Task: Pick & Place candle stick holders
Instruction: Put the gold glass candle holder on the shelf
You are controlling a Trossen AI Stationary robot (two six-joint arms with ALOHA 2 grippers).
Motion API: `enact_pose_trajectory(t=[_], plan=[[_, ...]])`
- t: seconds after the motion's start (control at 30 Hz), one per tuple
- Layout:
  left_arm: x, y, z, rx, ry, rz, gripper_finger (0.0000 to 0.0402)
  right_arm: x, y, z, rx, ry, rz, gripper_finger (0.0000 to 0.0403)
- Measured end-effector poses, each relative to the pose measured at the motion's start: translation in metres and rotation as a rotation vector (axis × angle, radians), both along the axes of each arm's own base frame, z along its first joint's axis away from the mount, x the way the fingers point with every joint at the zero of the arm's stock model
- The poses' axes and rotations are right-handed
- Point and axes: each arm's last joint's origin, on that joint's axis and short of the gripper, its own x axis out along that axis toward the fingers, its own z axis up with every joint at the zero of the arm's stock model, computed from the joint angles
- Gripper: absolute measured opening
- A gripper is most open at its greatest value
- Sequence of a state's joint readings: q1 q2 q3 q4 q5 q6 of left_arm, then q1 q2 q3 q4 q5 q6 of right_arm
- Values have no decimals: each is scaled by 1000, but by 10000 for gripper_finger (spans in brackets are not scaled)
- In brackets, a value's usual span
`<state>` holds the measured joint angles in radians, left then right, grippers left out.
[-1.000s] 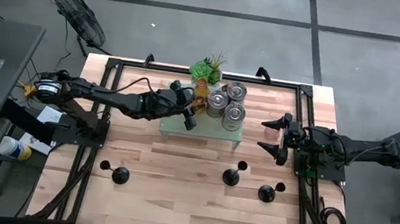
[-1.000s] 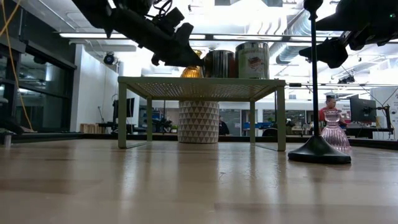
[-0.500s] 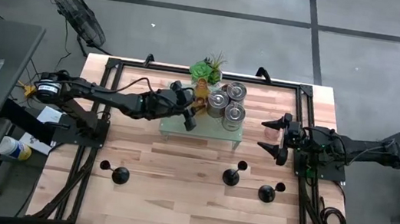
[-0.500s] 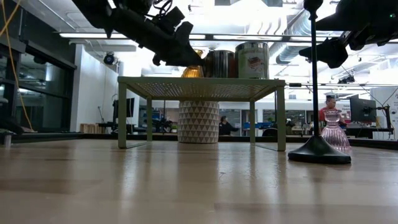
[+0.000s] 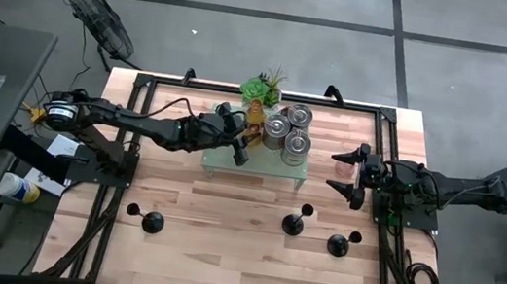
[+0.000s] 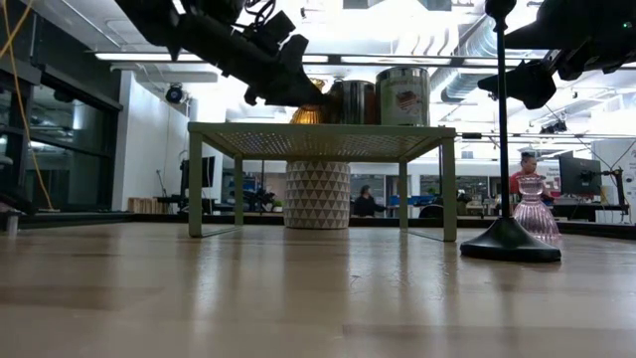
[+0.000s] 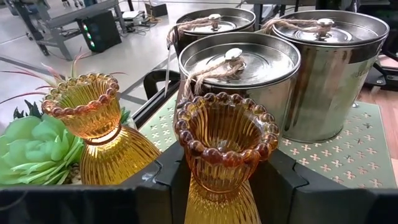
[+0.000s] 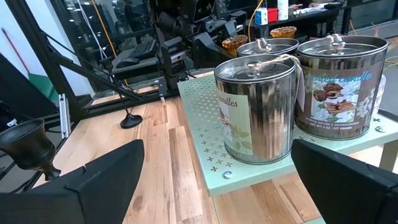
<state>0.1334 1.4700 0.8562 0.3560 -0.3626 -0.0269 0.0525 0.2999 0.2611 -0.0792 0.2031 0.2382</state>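
Note:
My left gripper (image 5: 245, 142) reaches over the pale green perforated stand (image 5: 255, 165) and is shut on an amber glass candle holder (image 7: 225, 144). A second amber holder (image 7: 94, 124) stands just beside it, next to the green plant (image 5: 260, 90). Three silvery cylindrical holders (image 5: 286, 133) stand on the stand's top. Three black holders with round bases (image 5: 152, 223) (image 5: 294, 225) (image 5: 338, 244) stand on the table's near half. My right gripper (image 5: 347, 177) is open and empty at the table's right, above a pink glass holder (image 6: 537, 214) that stands on the table. My left gripper pinches the amber holder between its two fingers (image 7: 166, 180), at the narrow waist below the beaded cup (image 7: 208, 182). The fingers come about level from the table's left side. The holder stands upright; in the low view its foot (image 6: 307, 116) seems to be on the stand's top.
The stand rises on legs (image 6: 196, 184) above the table, with the plant's white patterned pot (image 6: 317, 195) behind it. A black frame (image 5: 143, 83) runs around the table's edges. The wooden top (image 5: 225, 212) between the black holders lies bare.

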Motion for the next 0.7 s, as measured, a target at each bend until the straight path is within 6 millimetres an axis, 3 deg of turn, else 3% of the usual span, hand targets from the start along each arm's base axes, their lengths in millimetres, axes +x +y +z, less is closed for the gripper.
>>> enact_pose_trajectory(t=[0.7], plan=[[1, 1, 3, -32, -47, -1, 129, 0, 0, 0, 0, 0, 0, 400]])
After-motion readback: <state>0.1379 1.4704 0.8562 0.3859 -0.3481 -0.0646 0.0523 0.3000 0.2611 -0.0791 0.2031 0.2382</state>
